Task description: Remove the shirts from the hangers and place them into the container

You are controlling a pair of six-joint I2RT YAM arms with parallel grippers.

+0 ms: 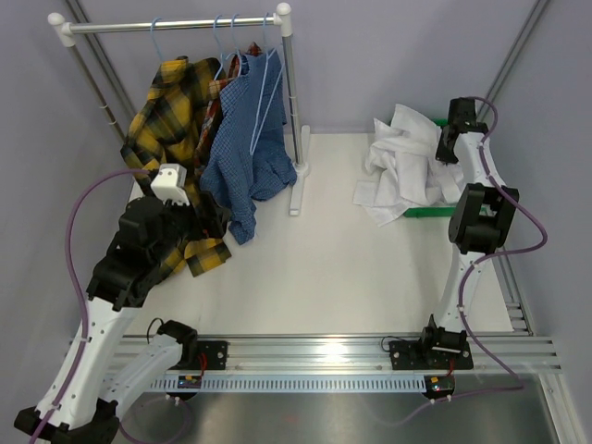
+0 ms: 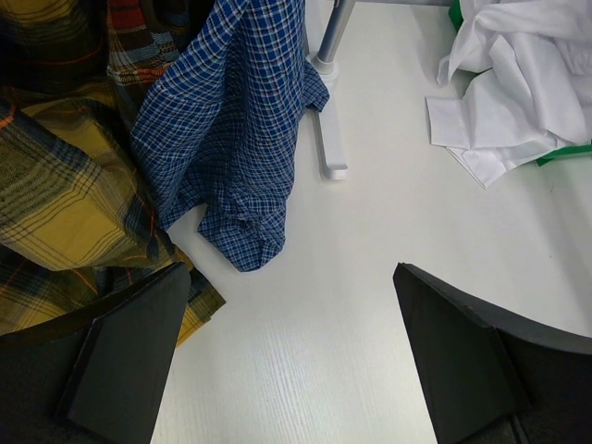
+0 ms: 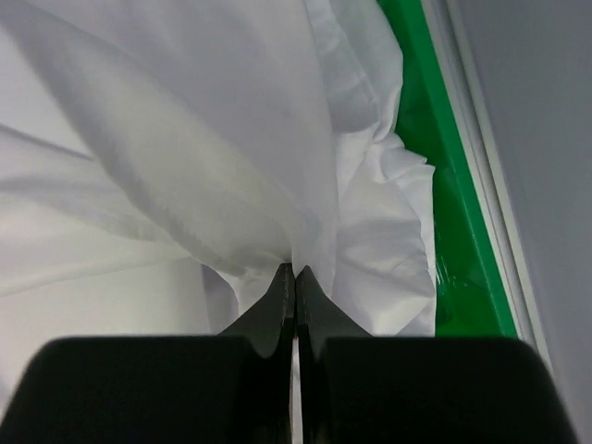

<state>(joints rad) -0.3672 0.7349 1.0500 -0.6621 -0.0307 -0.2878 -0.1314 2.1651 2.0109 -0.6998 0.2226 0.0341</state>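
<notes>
Shirts: one of four done, roughly. White shirt (image 1: 407,162) is off its hanger and heaped on the green bin (image 1: 427,212) at the right edge of the worktop (image 1: 333,268), but a good part spills over the rim onto the worktop, so it needs tucking in.

My right gripper (image 3: 294,277) is closed tight, with what looks like a fold of that white shirt pinched at the tips. My left gripper (image 2: 289,268) is wide open and empty, low by the hanging hems.

Left to do: yellow plaid shirt (image 1: 171,111), blue check shirt (image 1: 245,139) and red plaid shirt (image 1: 227,74), all on the hangers (image 1: 264,83) on the rail (image 1: 176,26).

Hard to read: red plaid is mostly hidden behind the other two. Can't tell which hanger carries which shirt. Bin interior is covered.
</notes>
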